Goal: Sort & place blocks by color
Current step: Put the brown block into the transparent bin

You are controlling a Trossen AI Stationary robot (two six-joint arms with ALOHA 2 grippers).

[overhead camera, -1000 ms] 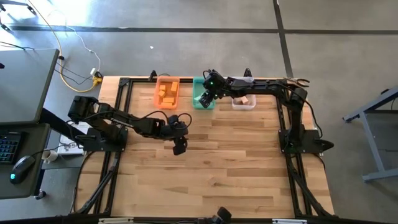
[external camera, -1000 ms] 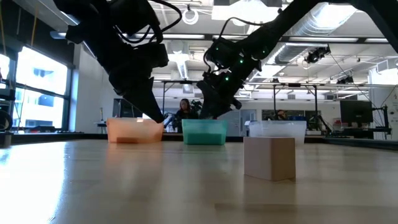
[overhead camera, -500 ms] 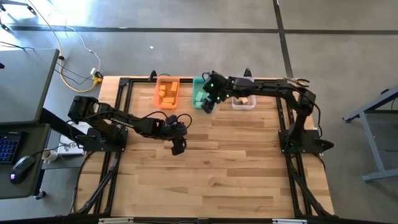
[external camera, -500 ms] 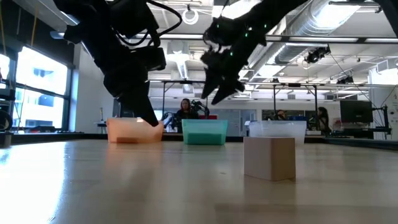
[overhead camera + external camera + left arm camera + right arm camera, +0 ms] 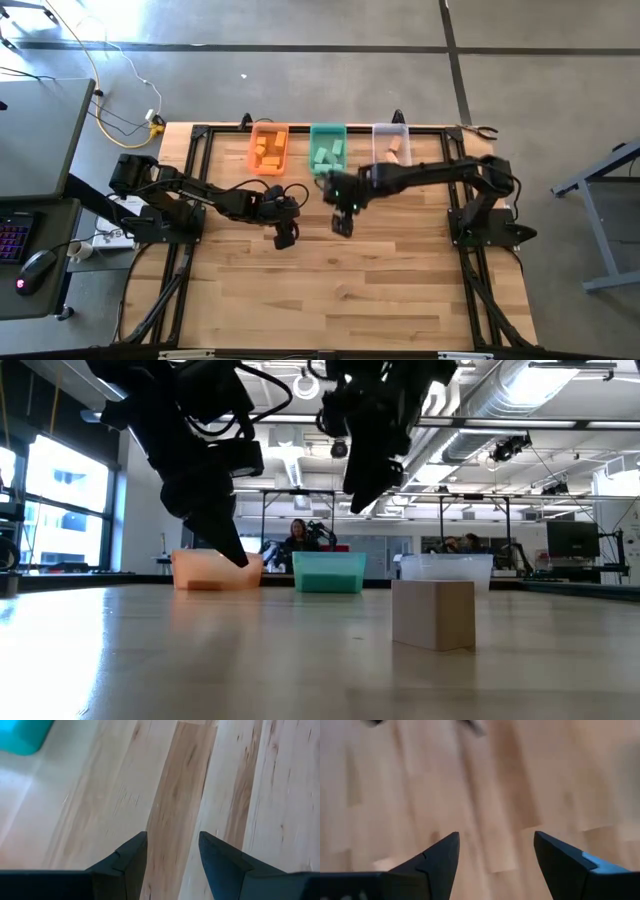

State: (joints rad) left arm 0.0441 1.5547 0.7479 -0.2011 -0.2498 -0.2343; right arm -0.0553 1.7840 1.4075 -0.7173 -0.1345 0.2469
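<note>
One pale block [image 5: 433,614] sits loose on the table; my right gripper [image 5: 342,226] and left gripper [image 5: 284,238] both gape empty nearby, and could collide reaching.

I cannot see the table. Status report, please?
Left gripper and right gripper open, empty, mid-table. One wood block loose near front edge. Nothing in the way.

Wooden table [image 5: 330,290], orange bin [image 5: 268,148], green bin [image 5: 327,148], clear bin [image 5: 392,146], wood block [image 5: 433,613]

Grey concrete floor [image 5: 300,80] — bright window [image 5: 60,500] at one side, exposed ceiling ducts [image 5: 540,400].
</note>
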